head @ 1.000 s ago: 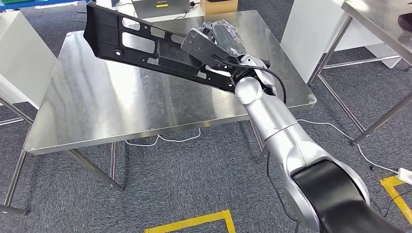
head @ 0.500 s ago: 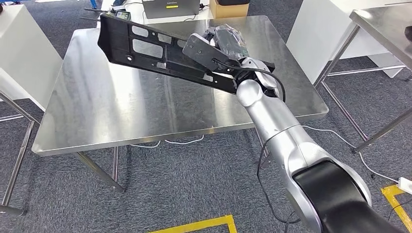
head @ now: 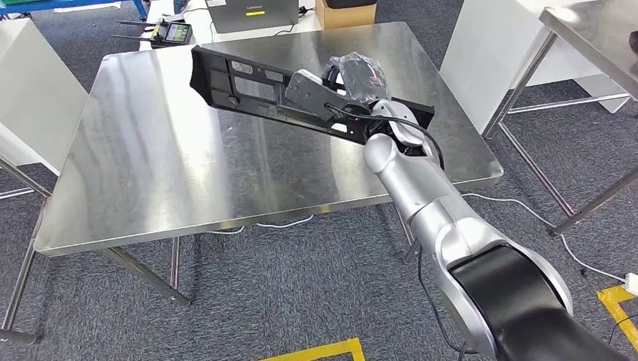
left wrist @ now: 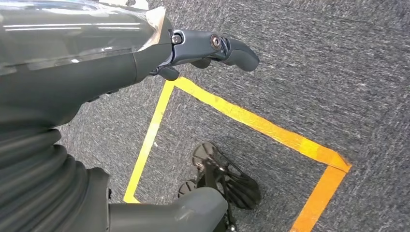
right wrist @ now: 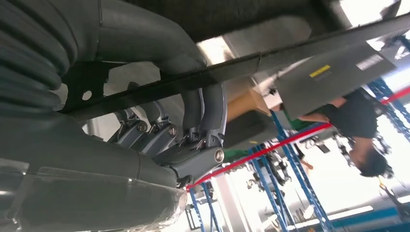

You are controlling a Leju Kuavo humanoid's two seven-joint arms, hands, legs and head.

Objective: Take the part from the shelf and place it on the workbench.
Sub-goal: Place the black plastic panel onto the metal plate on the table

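Grey carpet with yellow tape marks runs under a steel desk (head: pixel 188 180), whose bare top takes up most of the head view. Above its far right portion hangs the part (head: pixel 256 92), a long black plastic panel with cut-outs, tilted and not visibly touching the steel. The right hand (head: pixel 353 79) is clamped on the panel near its right end; the right wrist view shows its fingers (right wrist: pixel 203 113) wrapped over the panel's edge. The left hand (left wrist: pixel 212 46) hangs over the floor holding nothing, its fingers open.

Because the grip sits near one end, the long free end could swing or strike the desk first on lowering, twisting the panel in the fingers. A small controller (head: pixel 174 34) lies by the far edge, near that free end.

Against half a second ago, the panel sits lower, flatter and farther over the desk; the view itself also shifted.
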